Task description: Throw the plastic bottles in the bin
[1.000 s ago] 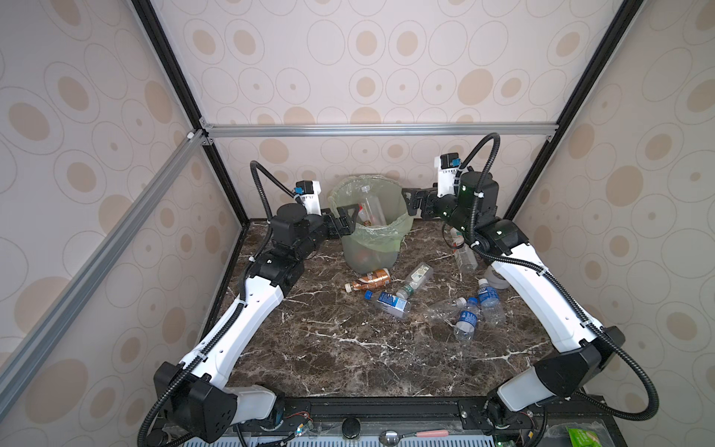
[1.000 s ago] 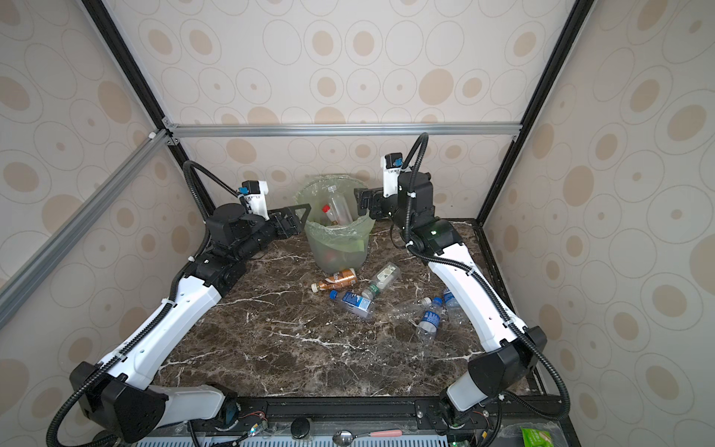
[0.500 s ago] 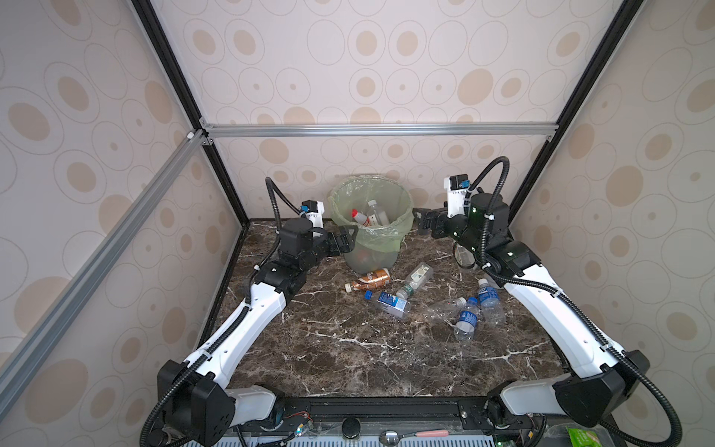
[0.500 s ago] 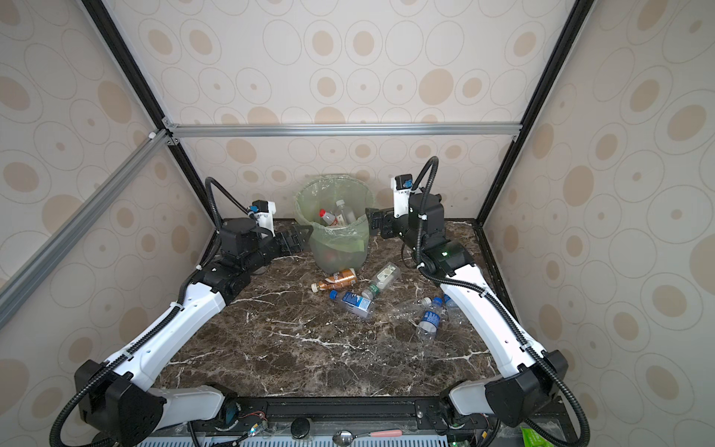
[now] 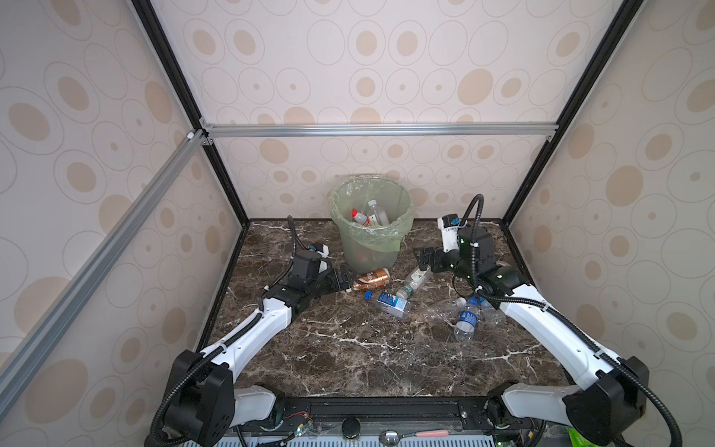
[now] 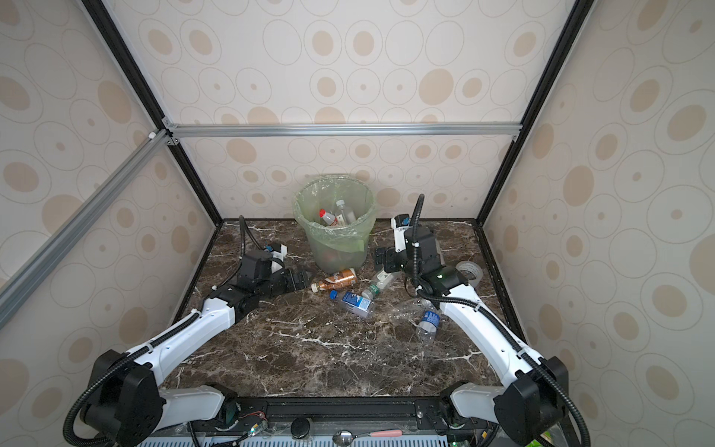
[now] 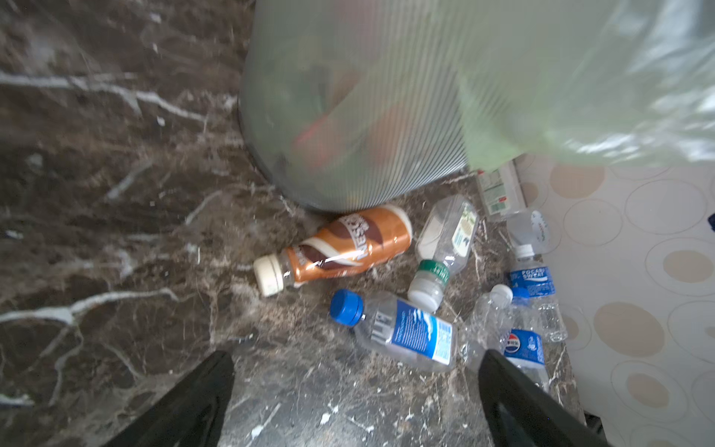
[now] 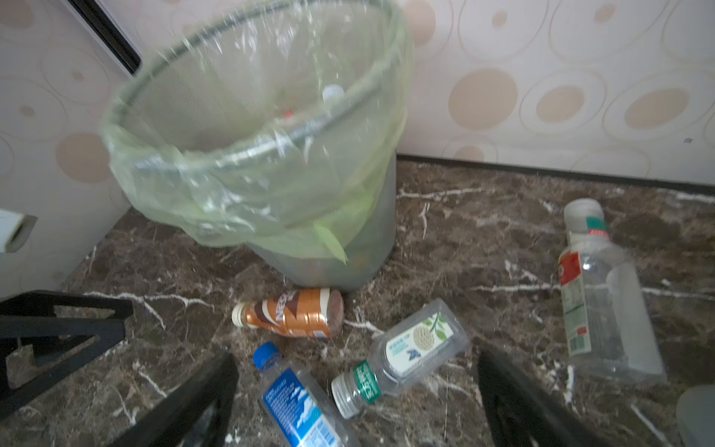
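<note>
Top views both show, nearest the front, a loose cluster of clear bottles [image 5: 466, 321] lying on the table [image 5: 348, 360] by the right arm. Further in lie a blue-capped bottle [image 5: 387, 301], a green-labelled bottle [image 5: 416, 280] and a brown bottle [image 5: 371, 279], the last just beside the bin's foot. The left gripper [image 5: 344, 280] is still well above the table, short of the brown bottle. The right gripper [image 5: 419, 260] is still high above the table. Both are spread wide and empty (the wrist views show nothing between the fingers). A second ago both were up at the rim of the bin [image 5: 367, 247]; they have since come down towards the table. Farthest back, the bin holds a red-capped bottle [image 5: 360, 217] and a clear one. I judge one drop finished and the next pick starting, with roughly six bottles left.
</note>
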{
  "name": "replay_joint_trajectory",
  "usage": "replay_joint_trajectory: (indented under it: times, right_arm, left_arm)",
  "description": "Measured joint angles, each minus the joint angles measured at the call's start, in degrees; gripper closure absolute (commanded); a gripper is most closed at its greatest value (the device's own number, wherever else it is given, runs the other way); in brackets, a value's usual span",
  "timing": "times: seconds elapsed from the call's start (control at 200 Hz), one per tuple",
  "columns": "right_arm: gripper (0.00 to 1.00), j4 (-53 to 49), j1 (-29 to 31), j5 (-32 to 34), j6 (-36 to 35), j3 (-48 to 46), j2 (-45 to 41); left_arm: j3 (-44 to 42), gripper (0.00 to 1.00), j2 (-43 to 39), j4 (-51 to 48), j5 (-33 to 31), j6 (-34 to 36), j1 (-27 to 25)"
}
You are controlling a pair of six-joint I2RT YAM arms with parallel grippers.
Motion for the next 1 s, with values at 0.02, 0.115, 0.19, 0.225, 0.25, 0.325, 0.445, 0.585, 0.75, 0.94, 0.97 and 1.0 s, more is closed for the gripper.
replay_joint_trajectory:
  times: [0.02, 0.115, 0.19, 0.225, 0.25, 0.325, 0.445, 0.585, 0.75, 0.94, 0.97, 1.0]
  right_arm:
    - [0.0, 0.0, 0.0, -0.3, 0.2, -0.8, 0.0]
    - [0.0, -0.1, 0.2, -2.1, 1.3, -5.0, 0.0]
    - [0.0, -0.2, 0.9, -2.7, 1.8, -7.5, 0.1]
    - [0.0, -0.2, 1.6, -3.0, 2.1, -8.2, 0.5]
    - [0.0, -0.2, 2.2, -3.3, 2.3, -8.5, 0.9]
    - [0.0, -0.1, 4.0, -3.9, 3.0, -9.1, 2.7]
    - [0.0, 1.8, 6.1, -5.2, 4.7, -11.1, 6.0]
    - [0.0, 3.3, 6.5, -7.1, 6.8, -13.8, 9.1]
    - [0.0, 4.6, 6.7, -8.0, 8.0, -14.6, 11.0]
    - [0.0, 6.8, 7.8, -8.5, 8.1, -14.7, 13.7]
    - [0.0, 7.0, 8.2, -8.6, 8.1, -14.7, 14.3]
    - [0.0, 7.2, 8.4, -8.7, 8.1, -14.7, 14.8]
  left_arm:
    - [-0.7, 0.01, 0.0, 0.2, 0.3, -0.4, 0.0]
    - [-3.0, 0.01, 0.0, 1.2, 1.4, -1.8, 0.0]
    - [-4.0, 0.01, -0.4, 2.7, 2.0, -2.9, 0.0]
    - [-4.5, 0.01, -0.7, 3.6, 2.5, -3.5, 0.0]
    - [-4.7, 0.01, -0.9, 4.2, 2.8, -3.9, 0.0]
    - [-5.6, 0.01, -1.2, 6.2, 4.0, -5.0, 0.0]
    - [-7.2, 0.01, -1.2, 8.6, 5.2, -6.6, 0.0]
    - [-9.0, 0.01, -1.2, 9.3, 5.6, -7.5, 0.0]
    - [-9.3, 0.01, -1.7, 9.7, 5.8, -8.0, 0.0]
    - [-10.5, 0.01, -2.3, 10.6, 5.9, -8.3, 0.0]
    - [-10.7, 0.01, -2.3, 10.8, 5.9, -8.4, 0.0]
    - [-10.9, 0.01, -2.3, 11.0, 6.0, -8.5, 0.0]
